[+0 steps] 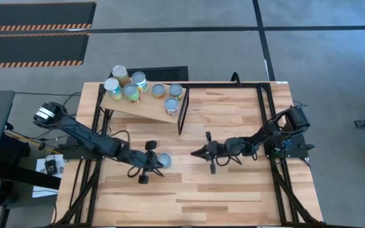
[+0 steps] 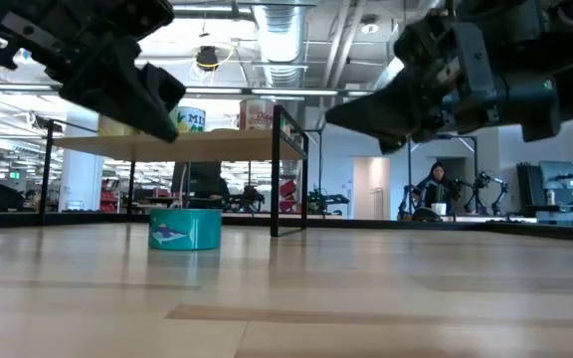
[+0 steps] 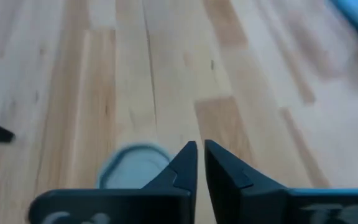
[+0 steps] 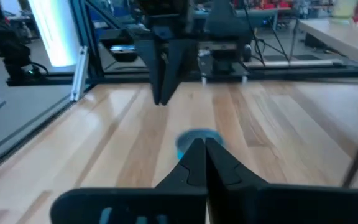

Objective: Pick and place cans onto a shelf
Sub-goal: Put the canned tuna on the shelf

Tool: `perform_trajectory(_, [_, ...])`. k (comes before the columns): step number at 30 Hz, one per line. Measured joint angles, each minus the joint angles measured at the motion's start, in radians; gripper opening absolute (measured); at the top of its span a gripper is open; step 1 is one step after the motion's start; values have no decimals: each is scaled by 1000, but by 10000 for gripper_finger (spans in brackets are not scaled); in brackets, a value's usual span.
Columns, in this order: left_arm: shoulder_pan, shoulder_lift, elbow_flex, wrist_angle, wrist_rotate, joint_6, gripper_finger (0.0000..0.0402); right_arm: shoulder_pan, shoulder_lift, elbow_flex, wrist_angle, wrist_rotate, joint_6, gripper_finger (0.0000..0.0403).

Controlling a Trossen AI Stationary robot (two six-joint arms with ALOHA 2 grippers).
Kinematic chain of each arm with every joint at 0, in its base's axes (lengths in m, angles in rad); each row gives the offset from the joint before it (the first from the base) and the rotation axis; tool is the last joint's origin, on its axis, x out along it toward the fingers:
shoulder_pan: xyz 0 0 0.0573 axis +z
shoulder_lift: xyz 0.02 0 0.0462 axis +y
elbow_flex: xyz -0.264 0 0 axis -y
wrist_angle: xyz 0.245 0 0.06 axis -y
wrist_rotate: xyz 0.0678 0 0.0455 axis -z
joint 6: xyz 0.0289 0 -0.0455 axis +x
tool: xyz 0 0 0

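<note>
A grey concrete floor is spreading around a wooden plank tabletop, crossed by dark seam lines. Black mats with orange-striped edges are lying at the far left. Beyond the table, a large workshop is stretching back under ceiling ducts and bright lights, and a person is sitting at a desk.

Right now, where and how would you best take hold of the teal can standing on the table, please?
Probably from straight above, jaws across the round side wall of the teal can. It stands upright, low and squat, alone on the tabletop, and the left gripper is beside it, shut.
</note>
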Motion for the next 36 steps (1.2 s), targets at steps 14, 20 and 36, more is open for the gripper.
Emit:
perform_trajectory(14, [-3,282,189,-255,-107,83,102,-2,1,-16,27,21,3,6])
perform_trajectory(20, [-9,305,196,-263,-162,100,62,-2,1,-16,29,21,3,7])
perform_trajectory(36, [97,-11,500,-822,-229,-105,4,-2,2,-16,21,21,19,7])
